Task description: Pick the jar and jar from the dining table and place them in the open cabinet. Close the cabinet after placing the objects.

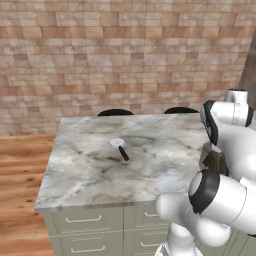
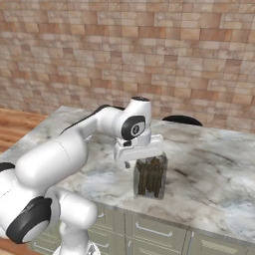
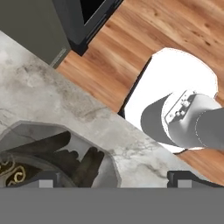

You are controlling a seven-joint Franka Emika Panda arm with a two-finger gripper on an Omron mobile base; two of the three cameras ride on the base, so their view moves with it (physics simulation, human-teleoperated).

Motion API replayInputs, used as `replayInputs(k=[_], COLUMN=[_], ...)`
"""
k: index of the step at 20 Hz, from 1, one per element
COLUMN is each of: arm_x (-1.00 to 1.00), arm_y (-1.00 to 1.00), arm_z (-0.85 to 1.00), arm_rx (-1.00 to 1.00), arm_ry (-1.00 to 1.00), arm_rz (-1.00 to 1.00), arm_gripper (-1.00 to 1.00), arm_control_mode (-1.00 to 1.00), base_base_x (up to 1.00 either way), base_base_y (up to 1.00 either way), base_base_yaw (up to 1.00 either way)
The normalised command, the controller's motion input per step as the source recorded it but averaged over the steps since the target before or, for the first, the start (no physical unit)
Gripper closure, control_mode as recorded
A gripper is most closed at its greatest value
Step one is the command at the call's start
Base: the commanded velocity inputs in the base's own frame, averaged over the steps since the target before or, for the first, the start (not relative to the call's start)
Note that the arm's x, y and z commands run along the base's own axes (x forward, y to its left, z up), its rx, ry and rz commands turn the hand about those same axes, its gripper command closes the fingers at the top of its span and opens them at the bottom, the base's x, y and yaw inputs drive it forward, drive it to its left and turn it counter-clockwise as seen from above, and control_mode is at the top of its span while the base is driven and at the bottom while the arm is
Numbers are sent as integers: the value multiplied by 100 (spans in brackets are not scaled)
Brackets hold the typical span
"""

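A clear glass jar (image 2: 149, 178) with dark brown sticks inside stands upright near the front edge of the marble dining table (image 2: 214, 169). My gripper (image 2: 145, 160) hangs straight down right over its top, fingers wide apart and open. In the hand view the jar (image 3: 61, 157) lies at the lower left, under my left fingertip (image 3: 46, 182), while the gripper (image 3: 114, 179) reaches past it toward the table edge. From the left base view the jar (image 1: 216, 162) peeks out behind my arm. The cabinet is in view below the marble top.
A small white-headed, black-handled utensil (image 1: 120, 148) lies mid-table. Two dark chair backs (image 1: 115, 112) (image 1: 180, 110) stand at the far edge before a brick wall. Wood floor (image 3: 131, 48) lies below the near edge, with a black appliance (image 3: 87, 17) beyond.
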Motion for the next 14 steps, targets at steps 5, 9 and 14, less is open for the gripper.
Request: replayInputs(k=[5, 9, 14], arm_x=[5, 0, -6], arm_y=[0, 0, 0], arm_z=[-25, -18, 0], arm_rx=[0, 0, 1], arm_ry=[3, 0, -4], arm_rz=[0, 0, 0], arm_gripper=[-100, -100, -100], arm_control_mode=[-100, -100, -100], base_base_x=[0, 0, 0], base_base_y=[0, 0, 0], base_base_yaw=[0, 0, 0])
